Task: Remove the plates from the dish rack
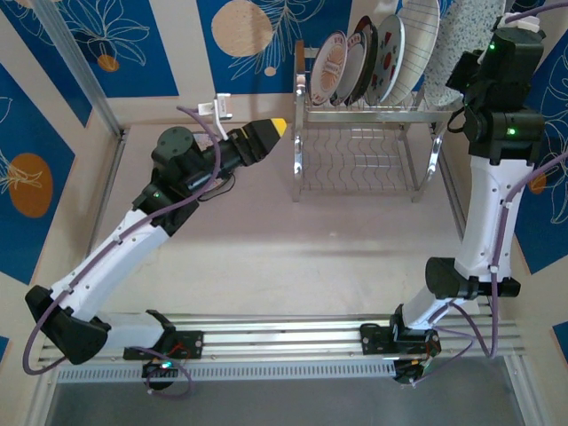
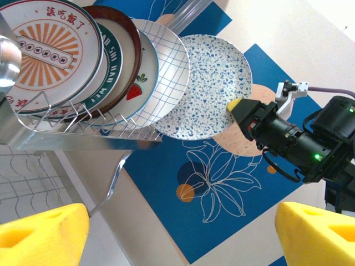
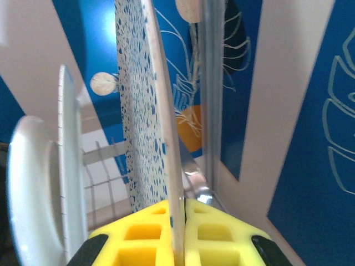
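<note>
Right pincer (image 3: 177, 235): clenched on the rim of the speckled plate (image 3: 145, 111), which stands upright at the dish rack's (image 1: 364, 110) right end, just beside the plaid plate (image 2: 169, 72). Left pincer (image 1: 275, 128): we list it released, left of the rack and apart from it. Surface (image 1: 293, 257): bare on the rack's near side. Blue-patterned walls (image 1: 133, 35): close behind.

Bright, even, diffuse light fills the top view, and shadows beneath the arms are faint and soft. The chrome dish rack (image 1: 364, 111) glints, blowing out at the left edge of the left wrist view, where the yellow fingertips (image 2: 41, 235) in the lower corners are out of focus. In the right wrist view the pale plates (image 3: 33, 188) at left are blurred and overexposed, while the speckled plate (image 3: 141, 111) is sharper.
</note>
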{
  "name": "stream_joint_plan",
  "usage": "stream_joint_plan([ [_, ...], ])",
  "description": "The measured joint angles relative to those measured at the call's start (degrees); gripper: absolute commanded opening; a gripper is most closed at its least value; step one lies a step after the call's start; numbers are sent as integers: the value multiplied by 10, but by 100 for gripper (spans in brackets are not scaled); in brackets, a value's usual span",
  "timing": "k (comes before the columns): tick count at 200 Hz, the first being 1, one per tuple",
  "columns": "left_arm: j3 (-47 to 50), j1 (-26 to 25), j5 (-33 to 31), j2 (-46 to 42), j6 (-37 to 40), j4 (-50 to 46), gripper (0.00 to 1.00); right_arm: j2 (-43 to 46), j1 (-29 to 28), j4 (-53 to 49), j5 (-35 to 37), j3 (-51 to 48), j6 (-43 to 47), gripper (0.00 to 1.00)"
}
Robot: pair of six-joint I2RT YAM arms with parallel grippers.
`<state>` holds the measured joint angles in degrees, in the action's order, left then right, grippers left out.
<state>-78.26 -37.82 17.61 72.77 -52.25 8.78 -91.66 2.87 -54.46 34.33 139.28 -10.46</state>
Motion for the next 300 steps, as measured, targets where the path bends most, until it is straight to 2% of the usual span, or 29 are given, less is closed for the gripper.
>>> stream_joint_plan([
  [90,-12,-29,19,52,-23,44,87,76,-2,-24,20,-33,-2,0],
  [187,-30,-77,50,148,-63,94,90,157,-14,-113,14,-50,-61,0],
  [247,-34,-118,69,235,-105,155,91,220,-14,-194,-16,-91,-129,0],
  [300,-51,-155,75,315,-163,215,91,277,-14,-243,-80,-153,-202,0],
])
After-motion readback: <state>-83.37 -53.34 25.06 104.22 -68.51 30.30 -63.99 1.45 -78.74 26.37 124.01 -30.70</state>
